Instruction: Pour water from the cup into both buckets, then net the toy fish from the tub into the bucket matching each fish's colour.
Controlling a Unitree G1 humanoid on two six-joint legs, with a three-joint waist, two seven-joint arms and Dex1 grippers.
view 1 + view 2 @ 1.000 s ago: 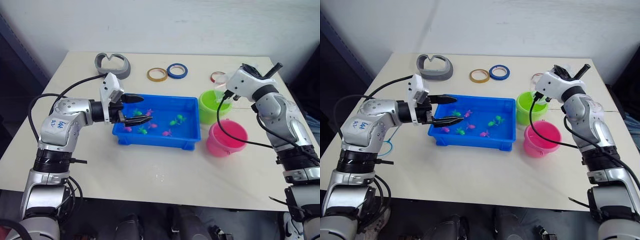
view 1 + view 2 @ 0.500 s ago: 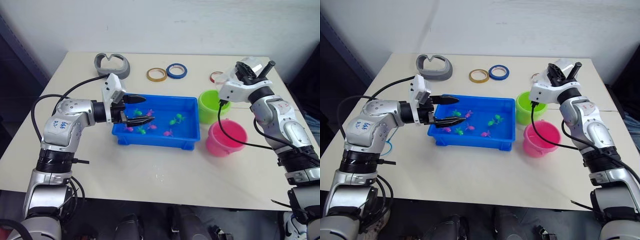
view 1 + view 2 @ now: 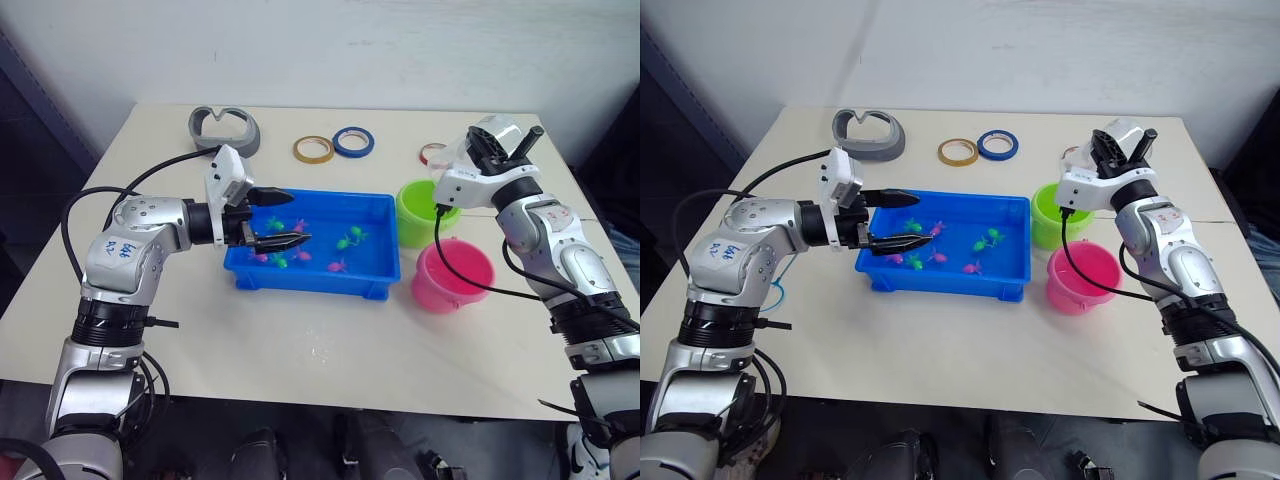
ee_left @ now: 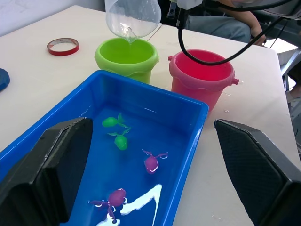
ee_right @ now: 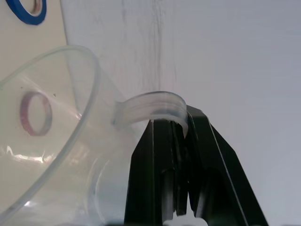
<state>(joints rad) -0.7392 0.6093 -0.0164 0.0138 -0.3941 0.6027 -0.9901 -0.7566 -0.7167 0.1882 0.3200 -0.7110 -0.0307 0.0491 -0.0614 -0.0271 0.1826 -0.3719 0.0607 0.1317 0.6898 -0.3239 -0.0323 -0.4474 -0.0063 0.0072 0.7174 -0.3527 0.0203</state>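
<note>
From the head views, the right gripper [image 3: 1102, 158] clamps the clear cup's handle, tipping the cup [image 3: 448, 172] over the green bucket [image 3: 422, 212], with the pink bucket [image 3: 453, 276] at its 5 o'clock; over-tilting could spill water onto the table [image 3: 300, 360]. In the left wrist view, the cup's lip [image 4: 128, 35] hangs above the green rim, fish [image 4: 151, 162] lying in the blue tub [image 4: 195, 136]. The left gripper [image 3: 282, 217] hovers agape over the tub's 9 o'clock end and could knock it.
</note>
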